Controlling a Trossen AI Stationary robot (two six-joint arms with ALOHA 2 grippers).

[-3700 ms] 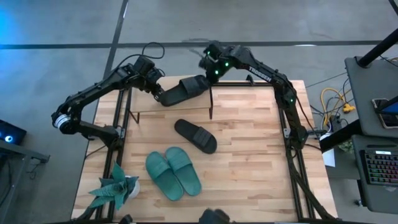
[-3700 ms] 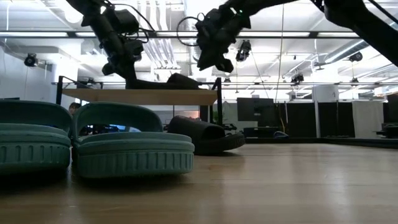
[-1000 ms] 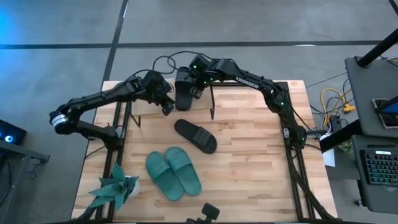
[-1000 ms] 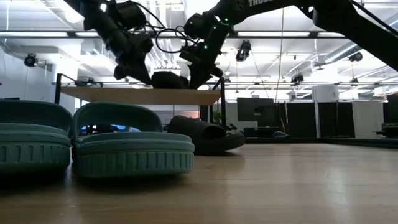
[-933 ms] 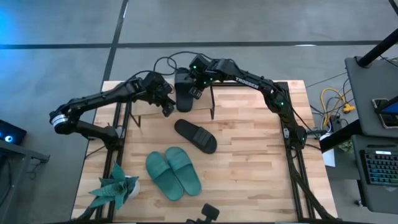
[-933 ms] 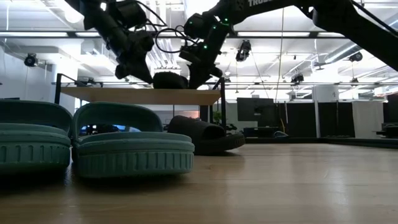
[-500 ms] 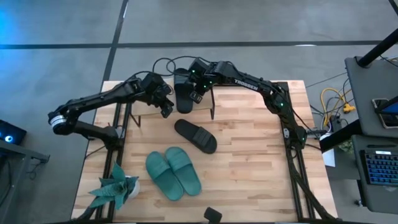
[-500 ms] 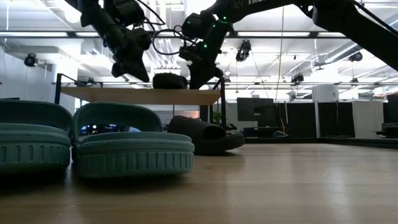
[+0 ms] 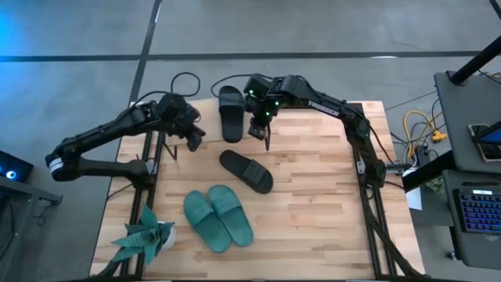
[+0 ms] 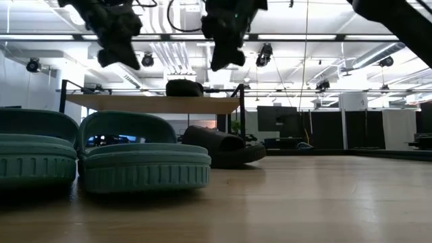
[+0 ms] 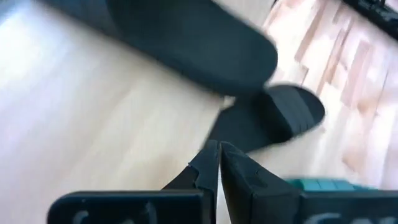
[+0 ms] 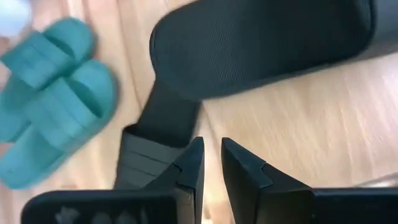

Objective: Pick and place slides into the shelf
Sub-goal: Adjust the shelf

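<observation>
One black slide (image 9: 230, 113) lies flat on its sole on the shelf's top board (image 9: 205, 135), seen in the low view as a dark hump (image 10: 183, 88) on the board (image 10: 152, 103). The second black slide (image 9: 246, 171) and the teal pair (image 9: 218, 218) lie on the table. My left gripper (image 9: 192, 138) hovers above the shelf's left part, shut, touching nothing (image 11: 219, 163). My right gripper (image 9: 258, 130) hovers over the shelf's right end beside the slide, fingers nearly together with a thin slit (image 12: 211, 160), touching nothing. Both grippers hang well above the board in the low view.
A green plant (image 9: 145, 239) stands at the table's near left corner. The shelf's thin black legs (image 9: 266, 141) stand close by my grippers. Cables loop behind the shelf at the far edge (image 9: 188, 78). Bare tabletop shows to the right (image 9: 321, 196).
Both grippers have drawn away from the black slide on the shelf. The left has gone toward the table's left edge, the right toward the near right. The slide stays lying on the top board.
</observation>
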